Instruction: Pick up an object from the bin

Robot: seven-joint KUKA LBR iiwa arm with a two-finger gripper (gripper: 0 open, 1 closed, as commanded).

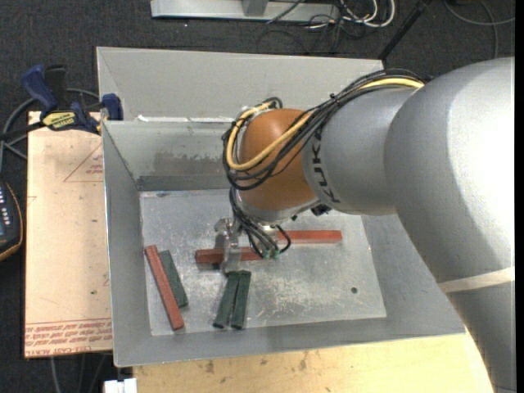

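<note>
The pincer (232, 250) sits low on the floor of the grey bin (327, 289), on the left one of two red-brown bars (315, 237) lying across the middle; apart or clamped, I can't tell. Two dark green bars (232, 300) lie just below, and a red-brown strip (164, 289) with a green stick (173, 278) lies well left. It looks like the grasp step; next it needs a firm close and a level lift.

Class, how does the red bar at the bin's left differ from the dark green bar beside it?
The red bar is reddish-brown, the green bar dark green. The red bar is longer, running further toward the bin's front than the green bar. Both are slim, straight, lying flat side by side on the same slant.
</note>
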